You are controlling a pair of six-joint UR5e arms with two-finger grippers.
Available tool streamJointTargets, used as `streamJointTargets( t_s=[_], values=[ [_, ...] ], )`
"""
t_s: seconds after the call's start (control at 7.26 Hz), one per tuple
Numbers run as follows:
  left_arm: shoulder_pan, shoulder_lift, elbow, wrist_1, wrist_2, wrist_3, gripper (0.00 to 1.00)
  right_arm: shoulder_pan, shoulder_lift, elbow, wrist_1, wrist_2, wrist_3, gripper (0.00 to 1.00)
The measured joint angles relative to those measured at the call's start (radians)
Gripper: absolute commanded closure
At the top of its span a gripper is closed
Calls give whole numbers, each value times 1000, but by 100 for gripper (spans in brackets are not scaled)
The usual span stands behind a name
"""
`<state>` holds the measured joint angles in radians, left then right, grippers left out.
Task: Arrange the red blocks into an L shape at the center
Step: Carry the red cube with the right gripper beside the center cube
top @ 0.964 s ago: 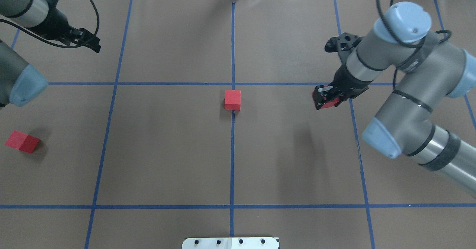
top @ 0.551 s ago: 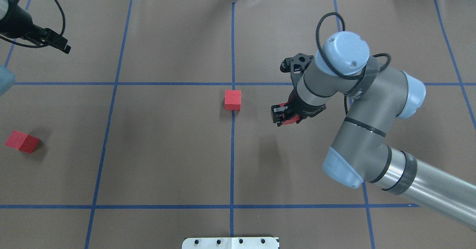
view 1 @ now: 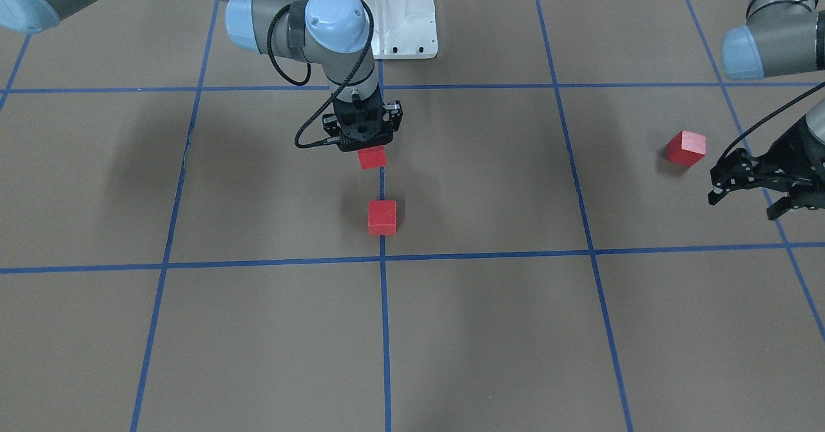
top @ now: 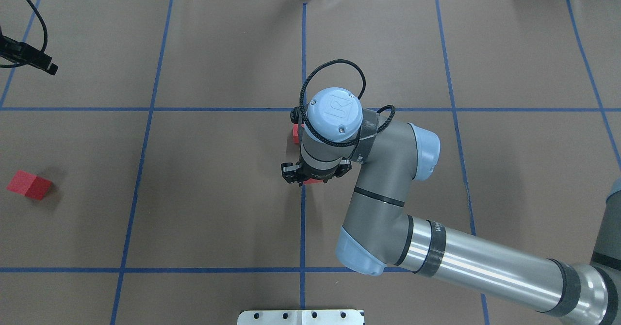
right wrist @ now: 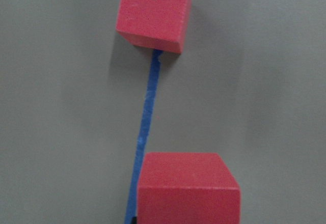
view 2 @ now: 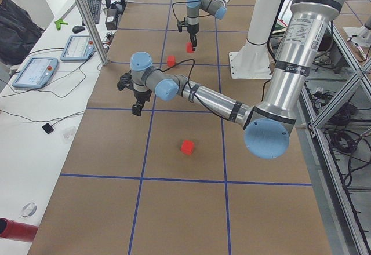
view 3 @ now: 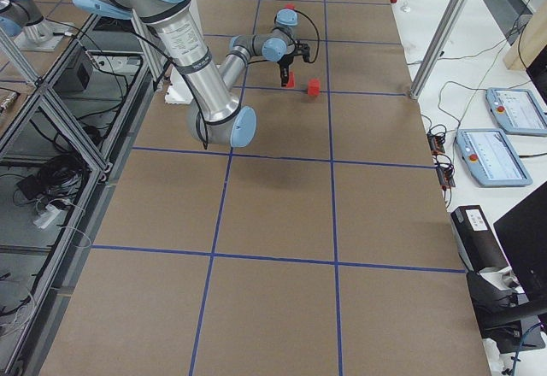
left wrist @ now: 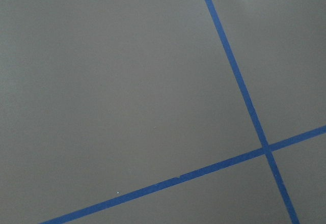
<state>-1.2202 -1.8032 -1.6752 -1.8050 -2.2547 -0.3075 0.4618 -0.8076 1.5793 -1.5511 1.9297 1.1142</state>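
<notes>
**Operator:** What is on your left?

**Robot:** The brown paper cover (top: 218, 208) is ruled into squares by blue tape lines (top: 130, 208). The first red block (top: 29, 185) sits alone near the left edge. My left gripper (view 1: 742, 203) hangs beyond it, apart from it, with its fingers spread and nothing between them.

**Operator:** And the middle?

**Robot:** The second red block (view 1: 381, 217) sits on the middle tape line, just on my side of the centre crossing (view 1: 382, 257). My right gripper (view 1: 372, 153) pinches the third red block (view 1: 372, 161) over the same line, nearer to me, with a gap between the two blocks. It does not touch the paper.

**Operator:** And the room?

**Robot:** Across the table there is a white bench (view 2: 29, 150) with tablets (view 2: 35, 71) on it.
</notes>
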Motion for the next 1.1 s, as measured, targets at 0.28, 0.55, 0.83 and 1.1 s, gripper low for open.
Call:
streamJointTargets(
  t_s=[0.28, 0.55, 0.83, 1.1],
  values=[
    [-3, 2, -1, 0, -4, 3, 1, 1, 34, -61, 7, -3, 3, 100],
    [-4, 2, -1, -1, -22, 3, 1, 11, 46, -99, 27, -3, 24, 100],
    [-4, 2, -1, -1, -28, 4, 1, 28, 58, -131, 49, -10, 45, 100],
    [-5, 2, -1, 0, -28, 3, 1, 37, 82, -170, 59, -17, 56, 100]
  ],
)
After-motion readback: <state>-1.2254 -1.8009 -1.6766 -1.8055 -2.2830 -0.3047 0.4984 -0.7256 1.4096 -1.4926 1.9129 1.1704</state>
